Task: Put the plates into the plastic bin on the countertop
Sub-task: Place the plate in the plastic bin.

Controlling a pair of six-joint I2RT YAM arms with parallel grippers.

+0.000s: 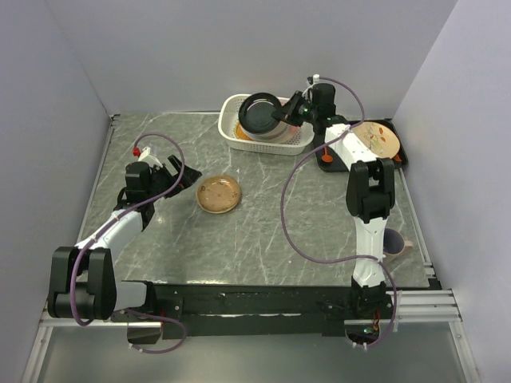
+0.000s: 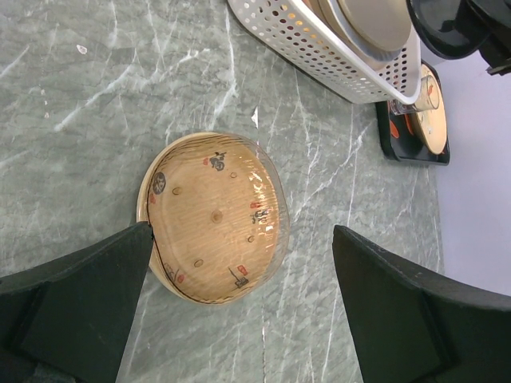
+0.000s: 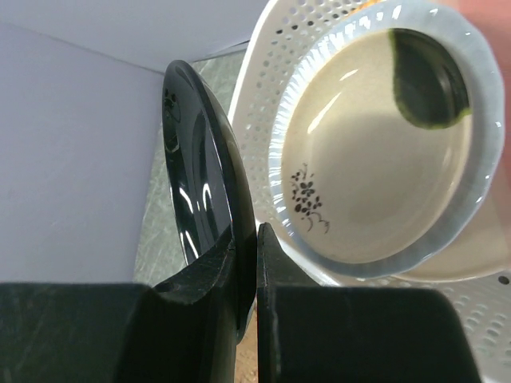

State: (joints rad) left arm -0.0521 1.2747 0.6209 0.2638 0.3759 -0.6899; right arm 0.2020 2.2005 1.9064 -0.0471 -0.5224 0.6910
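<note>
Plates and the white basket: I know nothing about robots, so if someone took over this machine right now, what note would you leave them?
Right claw: shut on the black plate, held on edge over the plastic bin.
Left claw: open, hovering over the tan plate, which lies flat on the countertop.
Done: a blue-rimmed cream plate lies in the bin.
Left: lower the black plate in, then grasp and bin the tan plate.

tool (image 3: 255,239) pinching black plate (image 3: 196,183), plastic bin (image 3: 263,96) beyond
</note>
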